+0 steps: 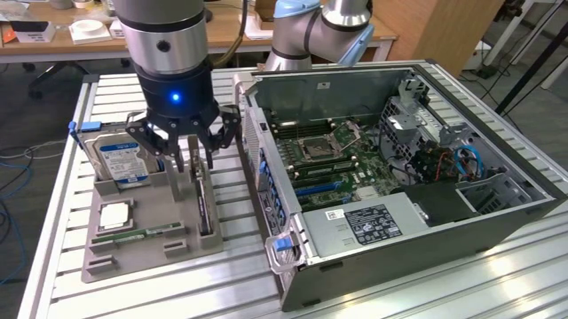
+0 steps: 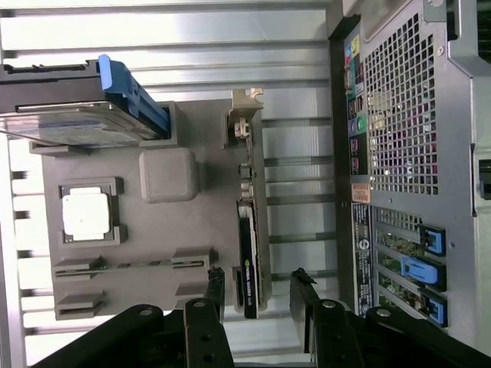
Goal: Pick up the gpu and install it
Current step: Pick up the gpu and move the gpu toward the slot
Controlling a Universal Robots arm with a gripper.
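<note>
Hand: the hand (image 1: 191,165) (image 2: 258,285) is open and lowered over the grey holder tray (image 1: 177,219) (image 2: 153,226). In the wrist view its dark fingers (image 2: 216,287) stand on either side of one end of the gpu, with a gap on each side, so nothing is gripped.
Gpu: the gpu (image 1: 205,209) (image 2: 247,264) stands on its long edge in the tray's long slot, on the side nearest the computer case. It is not yet lifted out.
Holder tray, other contents: a hard drive (image 1: 120,159) (image 2: 69,123) with a blue-and-white label stands upright in an end slot, a blue carrier clip (image 1: 86,126) (image 2: 126,88) on it. A square processor chip (image 1: 114,216) (image 2: 84,213) lies flat in a square recess. A green memory stick (image 1: 142,232) (image 2: 130,264) sits in a narrow slot beside the chip.
Computer case: the computer case (image 1: 400,266) (image 2: 399,115) lies on its side with the panel off, just beside the tray on the exterior view's right.
Case contents: a motherboard (image 1: 328,159), a power supply (image 1: 364,222) with a white-and-black label, and blue cables (image 1: 467,163) near the drive cage.
Tabletop: the slatted aluminium tabletop (image 1: 497,286) (image 2: 153,38) carries both the tray and the case.
</note>
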